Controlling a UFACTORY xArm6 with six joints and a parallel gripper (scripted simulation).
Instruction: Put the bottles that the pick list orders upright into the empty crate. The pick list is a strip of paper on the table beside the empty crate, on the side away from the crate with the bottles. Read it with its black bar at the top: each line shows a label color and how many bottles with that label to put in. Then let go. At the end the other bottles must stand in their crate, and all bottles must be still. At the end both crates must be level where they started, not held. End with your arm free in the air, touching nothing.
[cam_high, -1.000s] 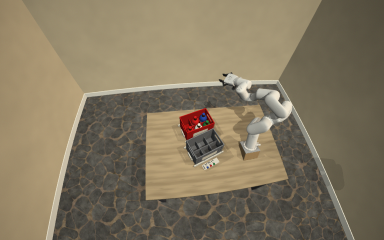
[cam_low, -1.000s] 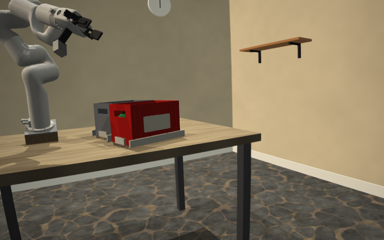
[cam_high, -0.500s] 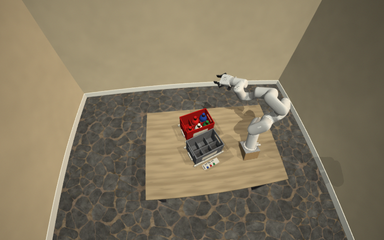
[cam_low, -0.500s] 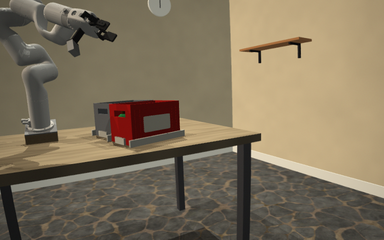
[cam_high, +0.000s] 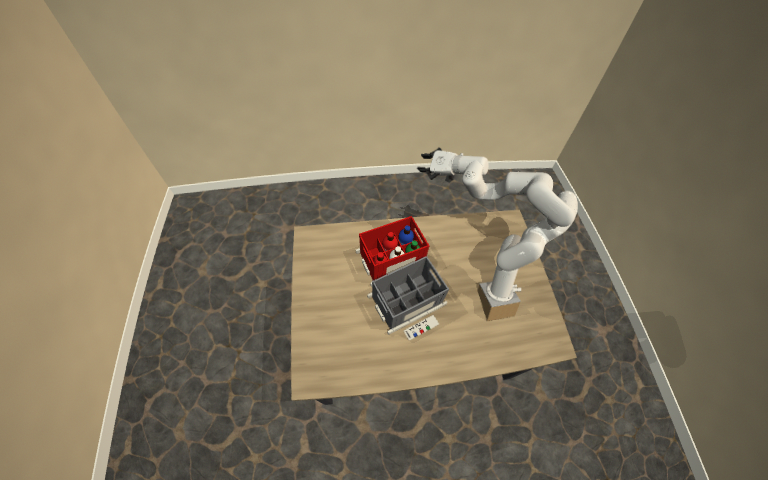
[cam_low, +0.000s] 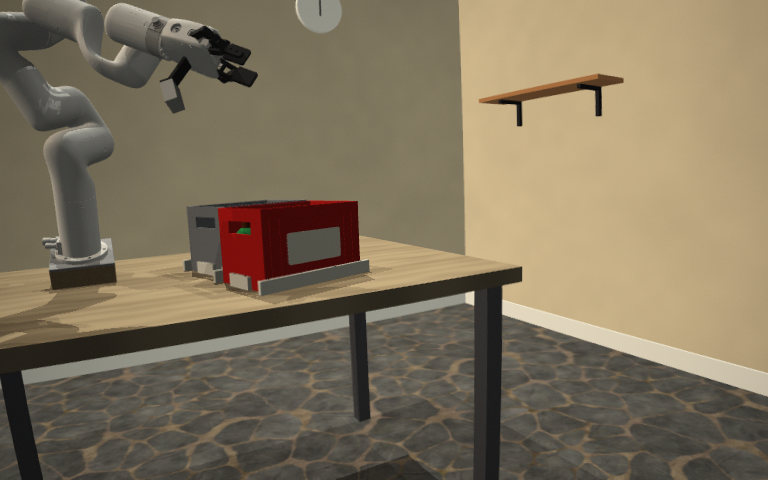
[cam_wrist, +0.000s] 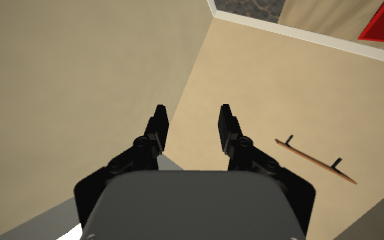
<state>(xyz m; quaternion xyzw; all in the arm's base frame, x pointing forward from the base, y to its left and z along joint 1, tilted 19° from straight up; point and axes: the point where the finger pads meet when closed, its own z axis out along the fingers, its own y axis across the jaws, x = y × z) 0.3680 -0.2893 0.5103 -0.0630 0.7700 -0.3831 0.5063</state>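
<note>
Wooden table (cam_high: 339, 350) (cam_low: 419, 257), apparently stone floor (cam_high: 226, 350) (cam_low: 271, 407) (cam_wrist: 250, 10).

Warm but kinda dim light in here

Arm throws soft-edged brownish shadows on the counter (cam_high: 339, 350) (cam_low: 419, 257). Right wall's pretty dark up top, warmer in the exterior shot. Tiny pick-list print looks mushy, tbh.

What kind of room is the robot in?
Maybe a robot practice room: there's a robot arm on a wooden table, and a red crate with colored bottles.
</note>
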